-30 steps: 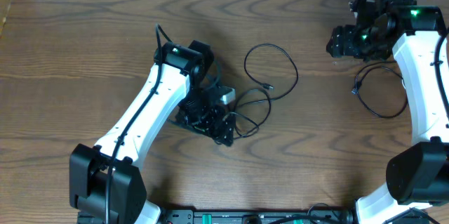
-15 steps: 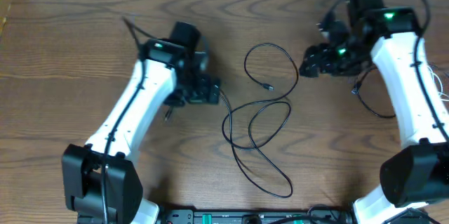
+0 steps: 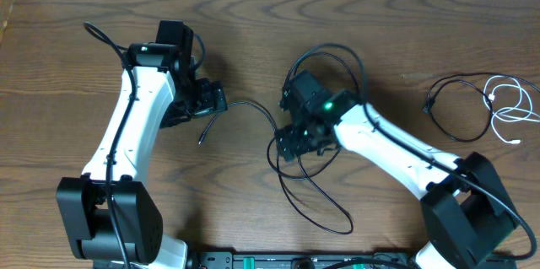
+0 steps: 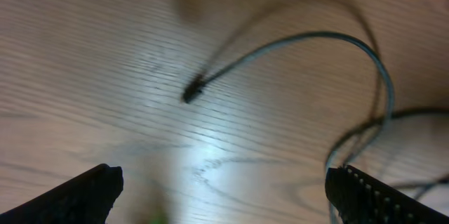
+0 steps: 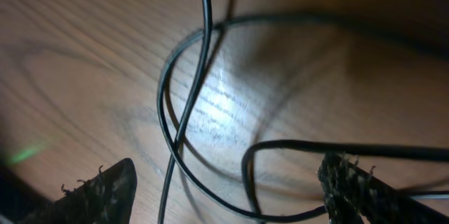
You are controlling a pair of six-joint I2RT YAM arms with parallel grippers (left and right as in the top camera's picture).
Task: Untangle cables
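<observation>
Two arms work over one wooden surface (image 3: 253,8); the left arm (image 3: 126,142) rises from the near left corner, the right arm (image 3: 396,155) stretches from the near right corner toward the middle; each ends in one claw, two in all. The left claw (image 4: 223,175) is spread wide; its two fingers (image 4: 84,196) sit far apart at the bottom corners of the left wrist view, with only bare wood between them. Just ahead of it one plug end (image 4: 191,96) lies flat on the wood, touching neither finger; its thin black cord arches away to the right and runs into the black tangle (image 5: 205,13) at the middle of the surface. The right claw (image 5: 228,164) is spread as well and hangs over that tangle; at least three black strands cross one another on the wood under and between its two fingers, and none is pinched. From overhead the tangle shows one round loop on the far side of the right claw and longer loops trailing toward the near edge; whether it is one cord or two I cannot tell. Well apart, near the right edge, lie two more cords: one lone black cord (image 3: 458,138) in a single open loop, and just beside it, further right, one white cord (image 3: 504,109) in loose loops.
</observation>
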